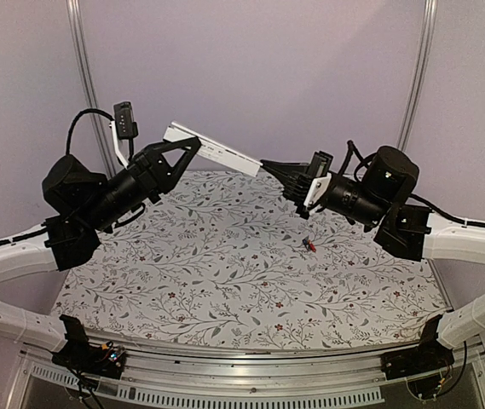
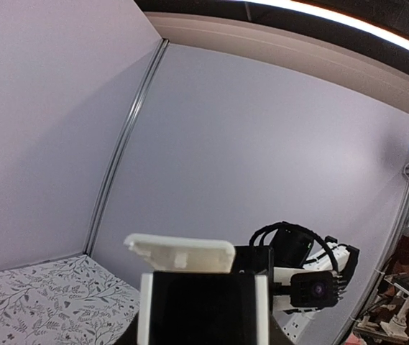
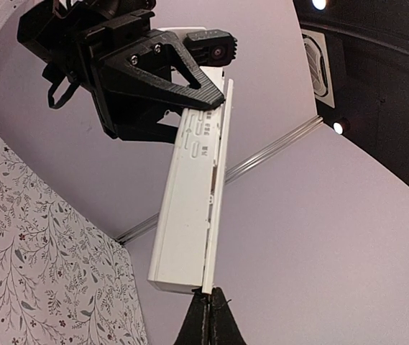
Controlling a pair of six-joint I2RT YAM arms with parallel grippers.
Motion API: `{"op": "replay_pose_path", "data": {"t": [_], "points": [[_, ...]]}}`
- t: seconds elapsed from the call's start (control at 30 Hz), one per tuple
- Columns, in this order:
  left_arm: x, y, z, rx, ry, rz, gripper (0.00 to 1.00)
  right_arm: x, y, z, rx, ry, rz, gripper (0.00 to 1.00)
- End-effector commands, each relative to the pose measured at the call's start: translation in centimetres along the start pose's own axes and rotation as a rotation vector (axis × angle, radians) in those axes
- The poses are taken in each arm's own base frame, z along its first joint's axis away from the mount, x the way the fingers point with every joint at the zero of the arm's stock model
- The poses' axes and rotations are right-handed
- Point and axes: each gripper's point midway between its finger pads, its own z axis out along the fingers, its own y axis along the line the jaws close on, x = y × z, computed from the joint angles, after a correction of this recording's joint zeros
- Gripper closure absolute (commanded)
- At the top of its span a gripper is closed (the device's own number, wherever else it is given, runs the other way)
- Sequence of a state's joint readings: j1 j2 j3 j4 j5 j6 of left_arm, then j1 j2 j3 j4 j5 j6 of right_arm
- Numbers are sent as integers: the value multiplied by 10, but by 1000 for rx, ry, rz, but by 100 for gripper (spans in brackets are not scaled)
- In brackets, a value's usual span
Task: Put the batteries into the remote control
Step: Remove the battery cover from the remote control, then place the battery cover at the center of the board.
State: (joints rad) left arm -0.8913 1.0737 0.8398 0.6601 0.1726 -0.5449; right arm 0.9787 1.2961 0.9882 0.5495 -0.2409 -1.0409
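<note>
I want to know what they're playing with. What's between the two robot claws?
The white remote control bridges them in the top view: the left gripper clamps one end, the right gripper pinches the other.

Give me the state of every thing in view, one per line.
remote control: in the air, tilted, gripped at both ends.
left gripper: shut on the remote control.
right gripper: shut on the remote control's other end.
battery: loose on the table, not loaded.
</note>
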Motion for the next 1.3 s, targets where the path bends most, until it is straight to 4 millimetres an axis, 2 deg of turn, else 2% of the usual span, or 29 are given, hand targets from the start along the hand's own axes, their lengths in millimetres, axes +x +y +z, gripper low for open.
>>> {"op": "replay_pose_path", "data": {"t": [0.0, 0.33, 0.47, 0.6, 0.77, 0.83, 0.97, 1.07, 1.17, 1.27], "points": [[-8, 3, -2, -27, 0, 57, 100, 4, -11, -4, 49, 39, 53, 100], [8, 15, -5, -81, 60, 111, 100, 23, -25, -13, 140, 125, 199, 100], [7, 17, -11, -96, 54, 134, 100, 39, -31, -24, 171, 166, 371, 100], [14, 27, -14, -131, 87, 164, 100, 56, -12, -40, 160, 227, 541, 100], [35, 39, -19, -145, 150, 171, 100, 87, 34, -64, 123, 357, 748, 100], [39, 38, -23, -132, 154, 172, 100, 103, 60, -77, 103, 443, 847, 100], [31, 33, -30, -118, 122, 200, 100, 133, 117, -108, 57, 601, 984, 100], [29, 37, -30, -130, 119, 209, 100, 147, 153, -127, 38, 677, 1108, 100], [30, 39, -31, -129, 116, 208, 100, 153, 192, -138, -18, 731, 1255, 100], [33, 38, -29, -111, 119, 211, 100, 158, 219, -142, -66, 771, 1383, 100]]}}
